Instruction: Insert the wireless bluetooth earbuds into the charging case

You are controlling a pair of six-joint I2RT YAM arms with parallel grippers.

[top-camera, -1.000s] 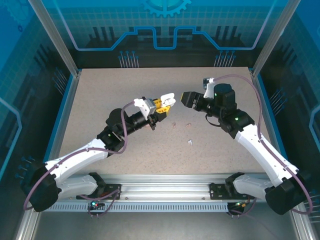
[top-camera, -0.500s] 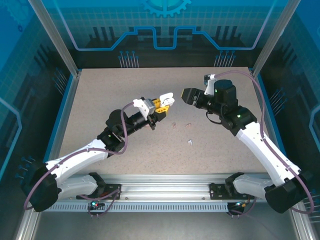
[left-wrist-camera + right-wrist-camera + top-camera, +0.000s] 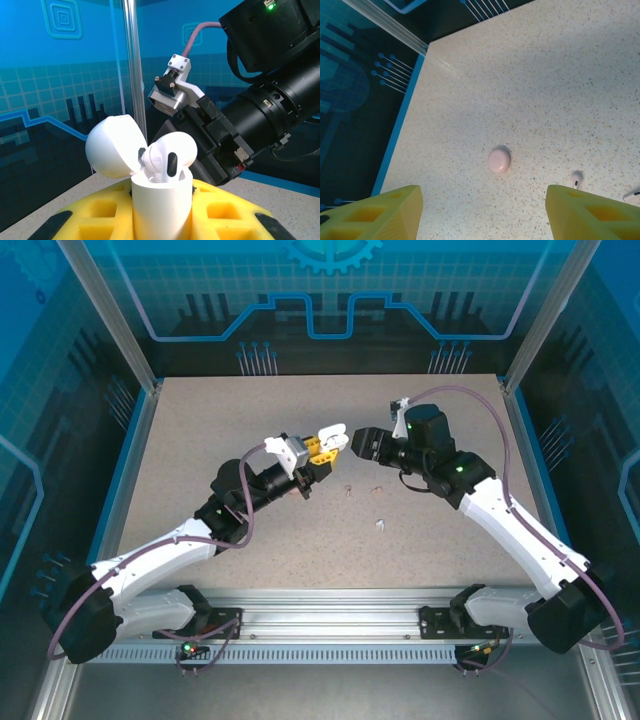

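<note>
A white charging case point(image 3: 161, 200) stands upright with its lid point(image 3: 111, 146) flipped open, and my left gripper point(image 3: 162, 215) is shut on its body between yellow fingers point(image 3: 95, 212). A white earbud point(image 3: 167, 156) sits head-up in the case's mouth, partly sunk in. In the top view the left gripper point(image 3: 328, 440) holds the case above the table's middle. My right gripper point(image 3: 357, 444) faces it from the right, a short gap away and open; nothing lies between its fingers point(image 3: 380, 210). Three loose earbuds point(image 3: 347, 489) point(image 3: 377, 489) point(image 3: 381, 525) lie on the table below.
A closed pink round case point(image 3: 499, 161) rests on the speckled table point(image 3: 530, 75). Two buds point(image 3: 576, 178) point(image 3: 632, 194) lie near the right finger. A blue rim point(image 3: 400, 125) and glass walls bound the table.
The right gripper has swung left and slightly down, closing the gap to the case in the left gripper. The left arm has barely moved.
</note>
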